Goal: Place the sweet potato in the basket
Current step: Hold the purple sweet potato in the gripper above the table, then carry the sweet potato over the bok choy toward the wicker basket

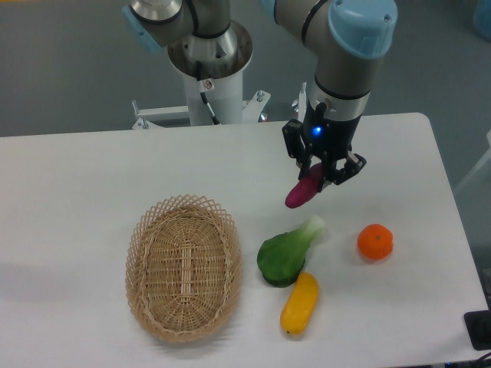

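1. Fixed camera, the only view. Gripper [321,175] hangs above the white surface [77,176], fingers clamped on the upper end of the sweet potato [304,187]. The tuber tilts down and to the left out of the fingers; its lower tip looks clear of the surface, though the gap is hard to judge from this angle.

2. Basket [184,265] sits well off to the lower left of the gripper. Nothing lies in it, only the woven floor showing.

3. Other items, all resting on the surface:
   - leafy green vegetable [285,253], just below the gripper, white stalk pointing up toward it;
   - yellow vegetable [300,303], further below, near the green one's base;
   - orange [375,241], below and to the right of the gripper, apart from the rest.

4. Progress, as judged: pickup looks done, since the sweet potato is held and appears lifted. Left to do: carry it left and toward the camera until over the basket, lower, let go.

5. Watch point: grip is on one end only, so the tuber may swing or slip in transit. The green vegetable lies close to the path; a low carry could brush it.
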### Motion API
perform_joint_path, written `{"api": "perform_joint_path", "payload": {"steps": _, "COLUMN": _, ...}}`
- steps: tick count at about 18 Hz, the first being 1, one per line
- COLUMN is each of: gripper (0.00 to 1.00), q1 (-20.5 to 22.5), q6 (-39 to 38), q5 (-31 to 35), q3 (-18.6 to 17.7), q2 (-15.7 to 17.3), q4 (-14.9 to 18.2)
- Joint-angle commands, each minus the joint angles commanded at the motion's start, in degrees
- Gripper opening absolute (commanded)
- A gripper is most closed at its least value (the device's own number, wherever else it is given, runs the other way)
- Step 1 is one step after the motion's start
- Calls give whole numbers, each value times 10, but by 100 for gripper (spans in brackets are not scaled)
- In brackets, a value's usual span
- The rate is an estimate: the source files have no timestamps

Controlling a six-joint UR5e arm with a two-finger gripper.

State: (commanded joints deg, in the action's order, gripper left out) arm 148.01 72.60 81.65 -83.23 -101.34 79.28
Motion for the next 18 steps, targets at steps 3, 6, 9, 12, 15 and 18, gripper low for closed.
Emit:
{"api": "perform_joint_path", "payload": {"steps": 3, "gripper": 38, "q1": -2, "q6": -1, "q5": 0, "q3": -4, "q2": 0, "q4": 0}}
{"api": "perform_joint_path", "payload": {"steps": 6, "gripper": 39, "q1": -3, "q6": -4, "q5": 0, "q3": -4, "q2": -2, "q4": 0}}
{"api": "perform_joint_path", "payload": {"steps": 9, "gripper": 39, "q1": -4, "q6": -27, "q5": 0, "q3": -3, "q2": -6, "q4": -1}}
{"api": "perform_joint_path", "payload": {"steps": 12, "gripper": 39, "q1": -13, "q6": -54, "q5": 1, "q3": -3, "q2": -12, "q4": -14}}
{"api": "perform_joint_path", "payload": {"steps": 15, "gripper": 39, "q1": -30, "q6": -81, "q5": 4, "q3": -7, "q2": -26, "q4": -34}}
{"api": "perform_joint_path", "payload": {"steps": 18, "gripper": 39, "q1": -53, "q6": -122, "q5": 4, "q3": -11, "q2": -44, "q4": -60}}
